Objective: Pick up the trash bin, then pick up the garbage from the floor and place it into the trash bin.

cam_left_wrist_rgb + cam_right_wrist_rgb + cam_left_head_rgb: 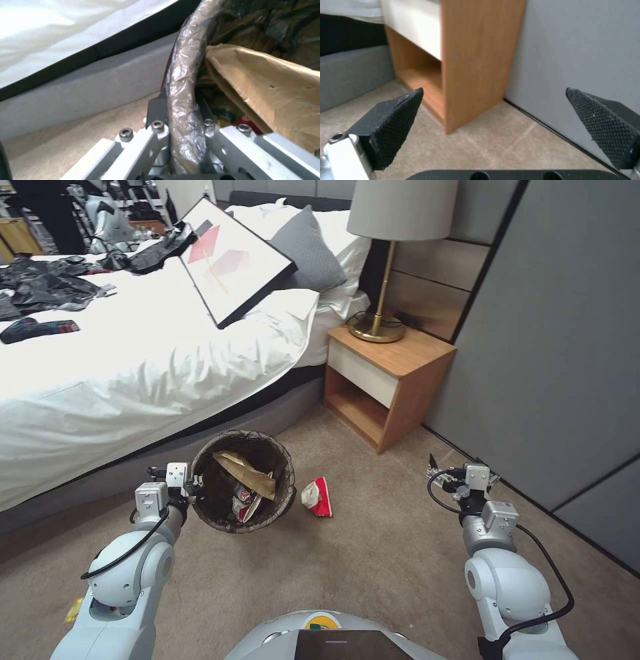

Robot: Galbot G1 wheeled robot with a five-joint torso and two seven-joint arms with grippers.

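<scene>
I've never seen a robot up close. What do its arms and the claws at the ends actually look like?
Both arms are smooth, rounded shells of pale grey-white, with boxy silver metal blocks at the wrists and black cables looping alongside. The left gripper has bare aluminium links with dark hex bolts and thin black jaws. The right gripper has wedge-shaped black jaws with dimpled rubber faces.

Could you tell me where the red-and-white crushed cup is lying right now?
In the head view, the crushed cup lies on the carpet just right of the trash bin, in front of the nightstand.
</scene>
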